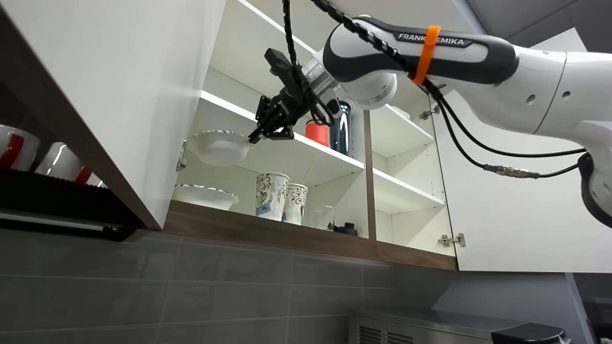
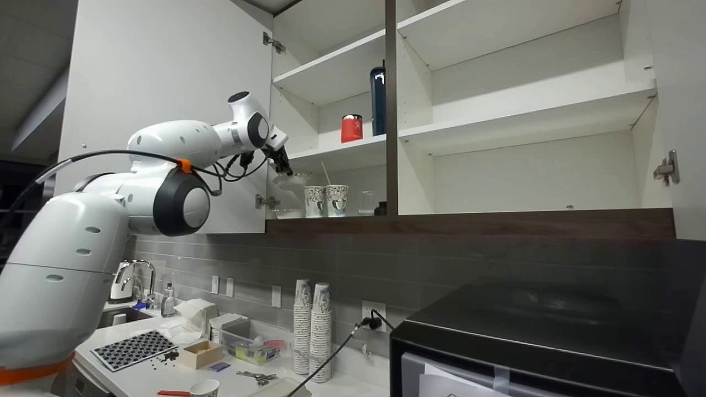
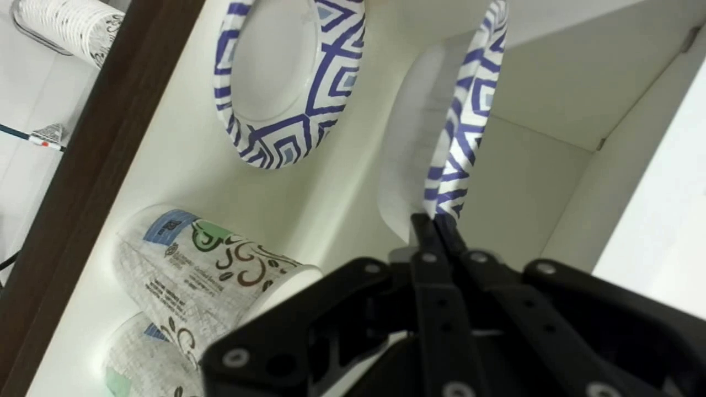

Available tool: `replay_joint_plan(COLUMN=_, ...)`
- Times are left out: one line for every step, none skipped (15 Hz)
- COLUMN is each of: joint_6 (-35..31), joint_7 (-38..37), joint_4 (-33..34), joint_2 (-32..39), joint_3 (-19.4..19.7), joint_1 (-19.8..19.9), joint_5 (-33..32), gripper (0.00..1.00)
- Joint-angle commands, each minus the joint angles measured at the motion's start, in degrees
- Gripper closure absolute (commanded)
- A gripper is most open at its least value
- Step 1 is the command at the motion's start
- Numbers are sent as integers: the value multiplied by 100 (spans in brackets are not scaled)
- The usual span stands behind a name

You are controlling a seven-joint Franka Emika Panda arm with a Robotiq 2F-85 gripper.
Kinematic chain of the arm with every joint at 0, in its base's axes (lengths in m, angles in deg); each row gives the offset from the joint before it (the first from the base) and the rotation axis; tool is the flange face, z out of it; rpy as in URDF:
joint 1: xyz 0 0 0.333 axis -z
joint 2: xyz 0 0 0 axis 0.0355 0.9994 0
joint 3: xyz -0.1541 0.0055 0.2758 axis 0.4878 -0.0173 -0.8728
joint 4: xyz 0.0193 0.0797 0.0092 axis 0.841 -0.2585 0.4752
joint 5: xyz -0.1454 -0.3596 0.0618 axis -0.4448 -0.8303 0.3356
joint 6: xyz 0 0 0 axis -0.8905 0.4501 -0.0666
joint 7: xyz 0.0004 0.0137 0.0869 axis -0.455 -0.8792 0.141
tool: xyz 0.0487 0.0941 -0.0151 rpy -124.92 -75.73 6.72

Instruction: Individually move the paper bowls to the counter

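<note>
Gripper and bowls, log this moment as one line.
gripper: shut | held bowl: rim-gripped, aloft | other bowl: in cabinet | placement: pending

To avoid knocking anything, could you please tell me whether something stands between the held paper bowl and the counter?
Going straight down, probably yes: a second paper bowl and the brown cabinet ledge lie below the held paper bowl and above the counter.

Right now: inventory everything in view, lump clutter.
Held paper bowl: 1, blue-patterned white, above cabinet floor
Other paper bowl: 1, same colours, cabinet floor
Patterned cups: 2, white, cabinet floor
Clear cup: 1+, colourless, beside those
Tumbler: 1, red, shelf above cups
Bottle: 1, dark blue, same shelf
Mugs: at least 2, white-red, dark rack
Cup stacks: 2, white, counter
Appliance: 1, black, near stacks
Clutter: many, mixed, mostly counter
Gripper: 1, black, pinching held bowl
Arm: 1, white, facing cabinet
</note>
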Motion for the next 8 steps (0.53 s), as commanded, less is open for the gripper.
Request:
replay_joint_plan(joint_6=-243, joint_7=68, joint_4=-1015, joint_2=-770, joint_3=-37, joint_1=235, joint_5=470, gripper=99)
replay_joint_plan(joint_6=-300, joint_7=105, joint_4=-1220, joint_2=-927, joint_3=-19, joint_1=270, joint_5=608, gripper=99)
replay_joint_plan(joint_6=-369, joint_7=156, joint_4=-1417, joint_2=-1083, joint_3=3, joint_1=306, joint_5=769, gripper=99)
replay_joint_plan(joint_6=-476, joint_7=248, joint_4=-1666, joint_2=-1266, joint_3=26, joint_1=357, joint_5=982, gripper=99)
replay_joint_plan(joint_6=-550, joint_7=409, joint_4=-1921, joint_2=-1460, joint_3=46, joint_1=405, joint_5=1265, gripper=99)
replay_joint_plan(joint_6=-642, joint_7=558, joint_4=-2156, joint_2=-1635, joint_3=77, joint_1=437, joint_5=1506, gripper=99)
replay_joint_plan(joint_6=-701, joint_7=740, joint_4=-2409, joint_2=-1823, joint_3=123, joint_1=470, joint_5=1759, gripper=99)
replay_joint_plan(joint_6=-762, joint_7=934, joint_4=-2683, joint_2=-2030, joint_3=187, joint_1=490, joint_5=2001, gripper=99)
